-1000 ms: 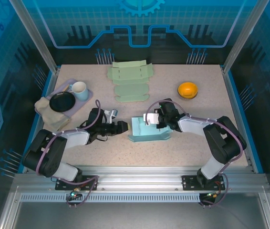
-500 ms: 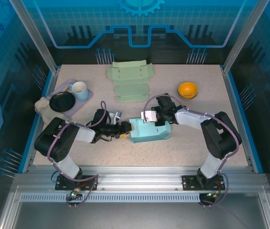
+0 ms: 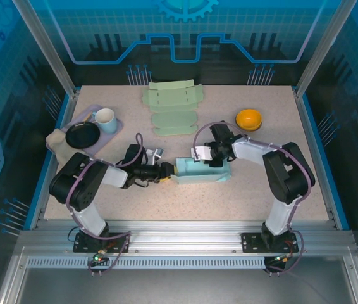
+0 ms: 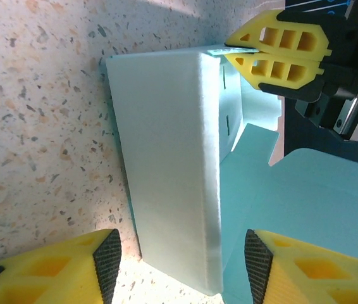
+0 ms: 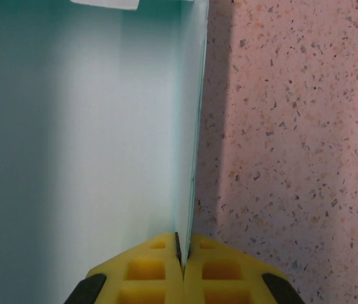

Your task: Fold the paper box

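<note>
The pale teal paper box (image 3: 202,171) lies half folded in the middle of the table. My left gripper (image 3: 168,172) is at its left end, open. In the left wrist view its fingers (image 4: 108,259) straddle the box's upright end wall (image 4: 166,171), with a gap on each side. My right gripper (image 3: 209,156) is at the box's far side, shut on the thin back wall. In the right wrist view that wall (image 5: 190,126) runs edge-on into the right gripper (image 5: 182,251). The left wrist view also catches the right gripper's yellow fingers (image 4: 280,54) pinching the wall's top edge.
Flat green box blanks (image 3: 172,104) lie stacked at the back centre. An orange bowl (image 3: 248,118) sits at the back right. At the left, a tray (image 3: 114,130) carries a black plate and a mug, with a cloth (image 3: 65,149) beside it.
My left gripper is still at the box's left end and its jaws have narrowed. My right gripper still holds the wall in about the same place, and the box now lies lower and wider.
</note>
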